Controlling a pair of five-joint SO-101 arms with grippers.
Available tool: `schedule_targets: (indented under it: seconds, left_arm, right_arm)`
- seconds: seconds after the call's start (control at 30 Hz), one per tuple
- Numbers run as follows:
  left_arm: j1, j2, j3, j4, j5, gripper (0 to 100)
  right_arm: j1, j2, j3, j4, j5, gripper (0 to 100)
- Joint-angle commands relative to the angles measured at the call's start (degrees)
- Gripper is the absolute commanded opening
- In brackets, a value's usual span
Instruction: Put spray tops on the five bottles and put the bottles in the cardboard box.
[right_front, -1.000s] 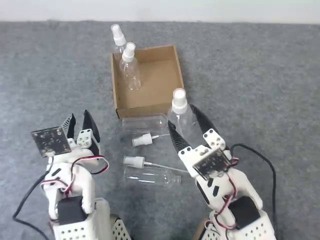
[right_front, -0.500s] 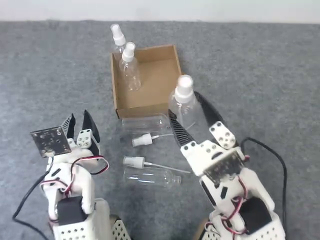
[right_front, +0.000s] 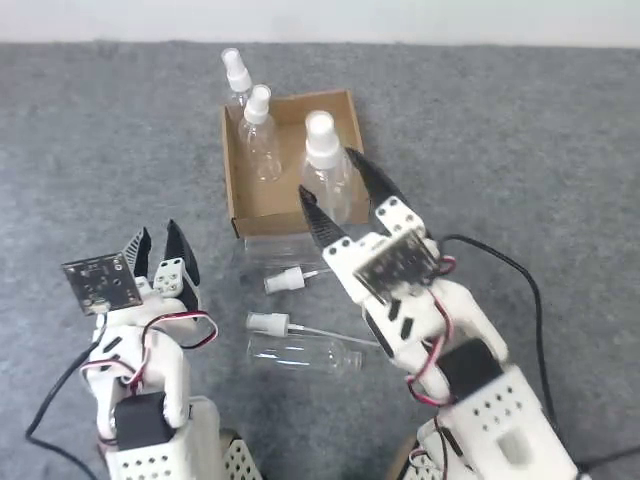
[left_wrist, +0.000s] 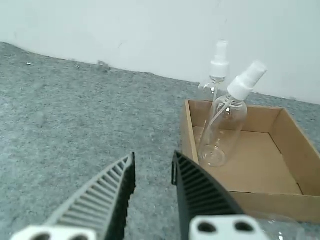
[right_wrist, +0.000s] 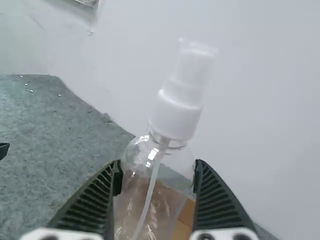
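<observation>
On the grey table (right_front: 520, 140) the box (right_front: 352, 125) lies ahead of me. One capped bottle (right_front: 262, 145) leans inside it against the wall, and another (right_front: 236, 75) stands just behind it. Between my arms two bare bottles lie on their sides, one (right_front: 290, 245) just in front of the box and one (right_front: 305, 354) nearer me, with two loose tops (right_front: 284, 280) (right_front: 268, 321) between them. My left end effector (right_front: 157, 232) hangs empty beside them, its jaws narrowly apart. My right end effector (right_front: 330, 180) clamps the held bottle (right_front: 322, 150) over the box's near side. It is clear and roughly upright, with a white spray top on and its thin tube running down inside.
</observation>
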Motion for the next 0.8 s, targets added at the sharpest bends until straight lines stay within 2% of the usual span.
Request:
schedule_targets:
  seconds: [0.0,0.47,0.77]
  left_arm:
    - [-0.26,-1.05,-0.22,-1.14,-0.26,11]
    - [-0.26,-1.05,0.4,-1.32,-0.35,11]
    - [-0.26,-1.05,0.4,-1.32,-0.35,11]
  right_arm:
    - [-0.84,5.32,-4.13,-6.55,0.26,0.7]
    - [-4.88,24.92,-4.75,-29.05,0.62,0.7]
    - [-4.79,39.87,-16.09,-30.37,0.26,0.7]
